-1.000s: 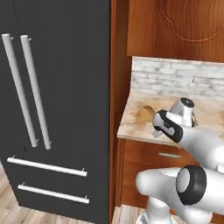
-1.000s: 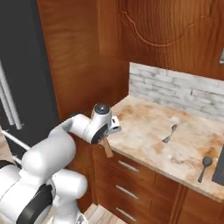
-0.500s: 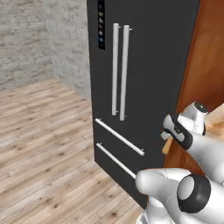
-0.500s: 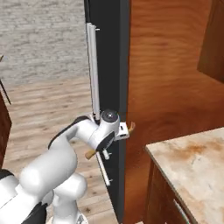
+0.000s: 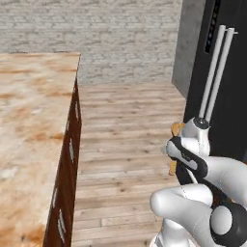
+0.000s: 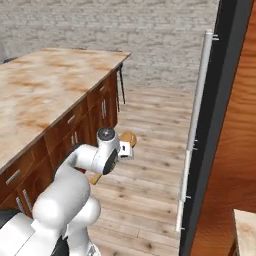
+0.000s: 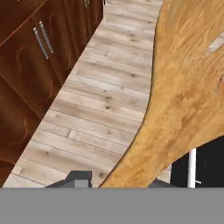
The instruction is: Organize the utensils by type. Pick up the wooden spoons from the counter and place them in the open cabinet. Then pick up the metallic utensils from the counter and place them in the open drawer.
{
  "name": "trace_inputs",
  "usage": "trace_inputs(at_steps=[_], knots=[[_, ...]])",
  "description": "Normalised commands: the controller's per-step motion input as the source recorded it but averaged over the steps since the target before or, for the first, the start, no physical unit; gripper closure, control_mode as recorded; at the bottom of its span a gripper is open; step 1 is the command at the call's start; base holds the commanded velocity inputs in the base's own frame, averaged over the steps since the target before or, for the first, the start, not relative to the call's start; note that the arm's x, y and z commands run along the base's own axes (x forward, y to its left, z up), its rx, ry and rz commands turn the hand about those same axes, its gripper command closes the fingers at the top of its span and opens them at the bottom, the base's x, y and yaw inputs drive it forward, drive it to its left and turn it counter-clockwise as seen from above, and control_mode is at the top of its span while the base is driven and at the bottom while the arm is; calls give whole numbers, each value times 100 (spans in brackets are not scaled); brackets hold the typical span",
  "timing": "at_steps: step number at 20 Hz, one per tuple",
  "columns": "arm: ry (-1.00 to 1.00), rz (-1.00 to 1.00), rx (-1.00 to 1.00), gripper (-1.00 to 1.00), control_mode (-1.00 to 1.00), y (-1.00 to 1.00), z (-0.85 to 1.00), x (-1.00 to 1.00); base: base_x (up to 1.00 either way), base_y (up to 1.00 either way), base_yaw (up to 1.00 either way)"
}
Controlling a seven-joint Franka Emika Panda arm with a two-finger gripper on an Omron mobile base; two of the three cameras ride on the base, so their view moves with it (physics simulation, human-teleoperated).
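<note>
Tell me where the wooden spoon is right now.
The wooden spoon is in the claw, carried over the plank floor between the island counter and the black fridge.

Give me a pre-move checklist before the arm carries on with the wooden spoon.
1. Spoon in grip: ok. The gripper is shut on the wooden spoon, whose bowl rises past the fingers in the hand view.
2. Spoon ends free: ok. The bowl and the handle hang over the wood floor, touching nothing.
3. Open cabinet in sight: not ok. I cannot pick it out in these frames.
4. Island counter: ok, it stands apart from the arm.
5. Black fridge: ok, it stands apart from the arm.
</note>
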Motion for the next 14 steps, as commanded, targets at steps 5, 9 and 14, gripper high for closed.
trace_inputs(at_steps=[5, 9, 14], knots=[[0, 0, 0, 100, 100, 0, 0, 0, 54, -17, 55], [0, 0, 0, 100, 100, 0, 0, 0, 45, -30, 35], [0, 0, 0, 100, 100, 0, 0, 0, 94, -23, 9]])
